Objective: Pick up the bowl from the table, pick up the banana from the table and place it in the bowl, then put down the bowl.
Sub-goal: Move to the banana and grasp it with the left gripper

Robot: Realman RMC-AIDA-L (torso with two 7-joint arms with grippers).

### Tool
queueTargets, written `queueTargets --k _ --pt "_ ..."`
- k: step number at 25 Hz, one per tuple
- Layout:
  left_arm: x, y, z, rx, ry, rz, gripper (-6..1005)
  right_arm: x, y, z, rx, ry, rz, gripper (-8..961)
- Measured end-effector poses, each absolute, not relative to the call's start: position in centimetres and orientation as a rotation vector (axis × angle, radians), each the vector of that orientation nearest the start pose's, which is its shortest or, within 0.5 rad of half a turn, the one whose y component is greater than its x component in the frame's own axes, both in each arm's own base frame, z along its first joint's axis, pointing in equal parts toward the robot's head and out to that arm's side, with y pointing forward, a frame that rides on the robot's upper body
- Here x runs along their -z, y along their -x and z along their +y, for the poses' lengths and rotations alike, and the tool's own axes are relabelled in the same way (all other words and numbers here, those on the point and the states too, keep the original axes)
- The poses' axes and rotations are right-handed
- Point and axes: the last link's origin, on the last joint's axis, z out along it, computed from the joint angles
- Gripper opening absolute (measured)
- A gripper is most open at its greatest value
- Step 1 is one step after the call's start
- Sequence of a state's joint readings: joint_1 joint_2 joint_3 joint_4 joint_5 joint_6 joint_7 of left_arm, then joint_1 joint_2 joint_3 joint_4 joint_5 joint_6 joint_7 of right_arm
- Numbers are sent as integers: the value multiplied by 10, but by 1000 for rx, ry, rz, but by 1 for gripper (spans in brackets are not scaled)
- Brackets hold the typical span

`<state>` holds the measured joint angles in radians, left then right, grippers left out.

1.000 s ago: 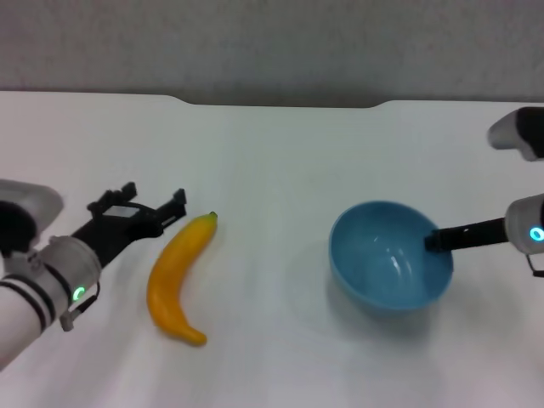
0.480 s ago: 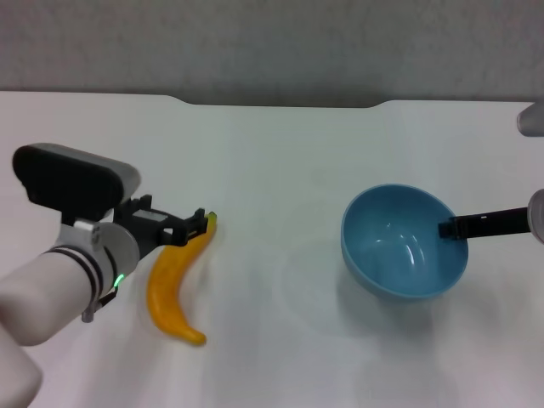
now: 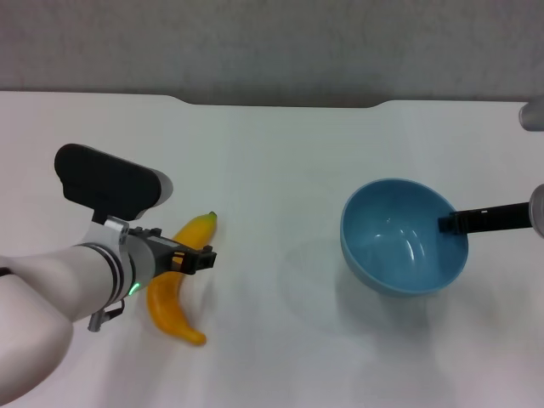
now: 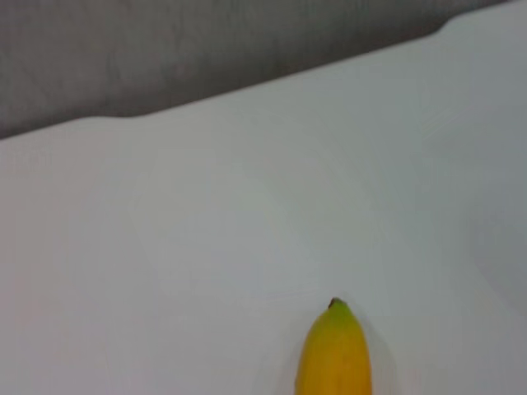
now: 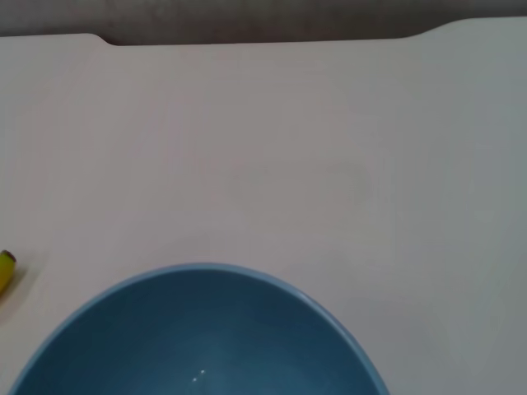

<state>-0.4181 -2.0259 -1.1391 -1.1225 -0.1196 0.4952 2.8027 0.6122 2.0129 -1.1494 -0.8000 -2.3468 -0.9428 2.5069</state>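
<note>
The yellow banana (image 3: 172,308) lies on the white table (image 3: 280,170) at the left. My left gripper (image 3: 194,257) is open and sits low over the banana's middle, hiding that part. In the left wrist view the banana's green-tipped end (image 4: 333,354) shows close below the camera. The light-blue bowl (image 3: 399,246) is at the right, tilted, with a shadow under it. My right gripper (image 3: 446,224) is shut on its right rim. The right wrist view shows the bowl's inside (image 5: 198,337), which is empty.
The table's far edge has a shallow notch (image 3: 280,104) with a grey wall behind it. Bare white tabletop lies between the banana and the bowl. A grey part of the right arm (image 3: 533,115) shows at the far right edge.
My left arm has swung in from the left and lowered its gripper over the banana. My right gripper has raised the bowl slightly and shifted it right.
</note>
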Motion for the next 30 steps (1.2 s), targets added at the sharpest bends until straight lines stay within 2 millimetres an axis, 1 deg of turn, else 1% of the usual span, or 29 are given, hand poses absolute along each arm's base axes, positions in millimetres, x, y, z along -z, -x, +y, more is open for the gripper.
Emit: queueTargets --k 6,11,23,30 --pt "70 239 375 -51 2032 -921 906 -8 -275 411 -62 2150 1330 45" --pt "73 247 377 -88 2022 -959 907 -6 -273 411 -66 2159 1329 46" --pt "79 256 378 -127 2015 -1033 907 -4 -268 412 -71 2174 1321 49" --pt "80 262 379 -168 2007 -1041 906 -3 -268 412 -63 2180 1307 51"
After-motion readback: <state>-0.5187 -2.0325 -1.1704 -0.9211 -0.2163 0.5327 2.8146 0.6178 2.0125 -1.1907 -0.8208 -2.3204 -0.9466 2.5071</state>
